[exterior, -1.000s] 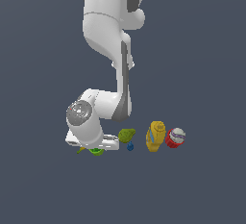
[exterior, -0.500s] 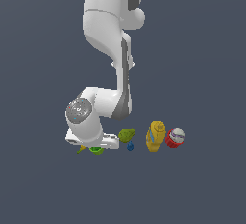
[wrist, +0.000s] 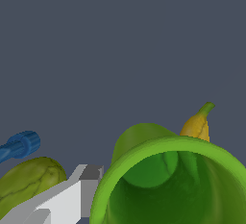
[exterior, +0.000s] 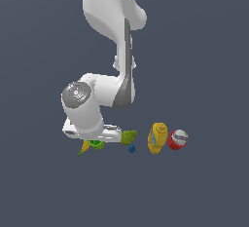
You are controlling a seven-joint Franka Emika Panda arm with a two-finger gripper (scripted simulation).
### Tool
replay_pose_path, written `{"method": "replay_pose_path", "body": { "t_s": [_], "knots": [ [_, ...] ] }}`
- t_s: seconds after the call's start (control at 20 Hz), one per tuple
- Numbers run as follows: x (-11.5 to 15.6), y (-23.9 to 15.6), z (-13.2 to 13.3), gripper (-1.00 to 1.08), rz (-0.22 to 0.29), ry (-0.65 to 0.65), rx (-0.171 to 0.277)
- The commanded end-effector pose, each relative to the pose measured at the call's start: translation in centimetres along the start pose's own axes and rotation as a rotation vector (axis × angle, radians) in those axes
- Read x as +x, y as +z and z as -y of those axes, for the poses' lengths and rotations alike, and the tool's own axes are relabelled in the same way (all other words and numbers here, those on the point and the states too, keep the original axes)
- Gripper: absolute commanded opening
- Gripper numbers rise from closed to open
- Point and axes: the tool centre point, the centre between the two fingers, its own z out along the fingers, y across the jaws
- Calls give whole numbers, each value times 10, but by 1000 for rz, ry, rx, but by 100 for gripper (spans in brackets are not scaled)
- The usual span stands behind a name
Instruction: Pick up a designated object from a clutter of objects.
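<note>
Green cup (wrist: 168,184) fills the lower right of the wrist view, hollow facing the camera, no label or writing readable on it or its neighbours. One grey-tipped white finger (wrist: 79,189) sits just beside the rim; whether it touches, and how wide the gripper (exterior: 97,141) stands, cannot be told. Cup lies between banana (wrist: 197,124) and pear (wrist: 29,182), under the hand.
</note>
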Motion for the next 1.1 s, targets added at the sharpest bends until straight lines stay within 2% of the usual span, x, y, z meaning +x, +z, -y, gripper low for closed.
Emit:
{"method": "replay_pose_path", "body": {
  "t_s": [0.0, 0.7, 1.05],
  "knots": [
    [-6, -22, 1, -100, -3, 0, 0],
    [-48, -175, 4, -100, -3, 0, 0],
    [-62, -234, 6, -100, -3, 0, 0]
  ]
}}
